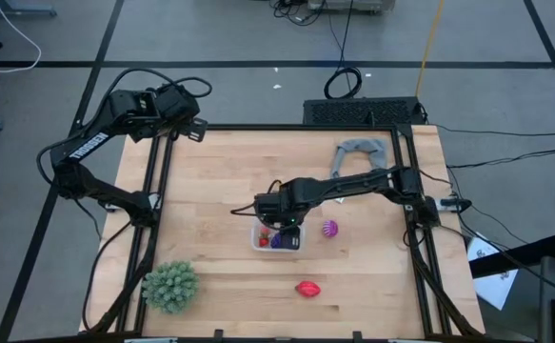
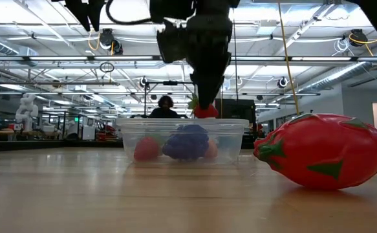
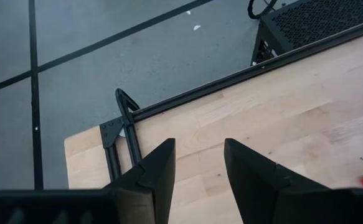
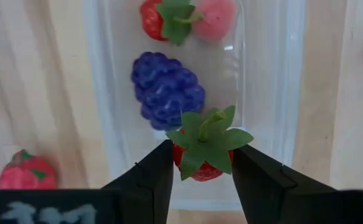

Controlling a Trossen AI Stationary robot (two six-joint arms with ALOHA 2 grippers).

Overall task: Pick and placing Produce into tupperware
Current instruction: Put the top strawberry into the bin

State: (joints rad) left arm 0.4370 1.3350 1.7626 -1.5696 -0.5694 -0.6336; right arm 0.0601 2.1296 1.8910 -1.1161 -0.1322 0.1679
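Note:
The clear tupperware [image 1: 293, 247] [image 2: 183, 139] stands mid-table. It holds a purple grape bunch [image 4: 167, 90], a red strawberry [image 4: 151, 18] and a pink piece [image 4: 217, 17]. My right gripper [image 1: 283, 225] [image 4: 201, 149] hangs over the tub, shut on another small red strawberry [image 4: 201, 167]. On the table lie a magenta fruit [image 1: 329, 229], a larger red oval fruit [image 1: 307, 288] [image 2: 321, 150] and a red berry [image 4: 27, 171] beside the tub. My left gripper [image 1: 196, 131] [image 3: 200, 146] waits open and bare at the far left corner. My right gripper pinches the strawberry's two red sides [image 4: 180, 158], just below its green leaf cap [image 4: 207, 132], between its two fingers. The fingers come from above and point down. The strawberry is lifted clear, leaf cap up, just above the tub's rim [image 2: 205, 111].
A big green spiky ball [image 1: 170, 286] sits at the near left. A grey cloth ring [image 1: 360, 151] lies at the far right. Bare wood stretches across the table's left half. A person [image 2: 165, 107] shows in the room far behind the table.

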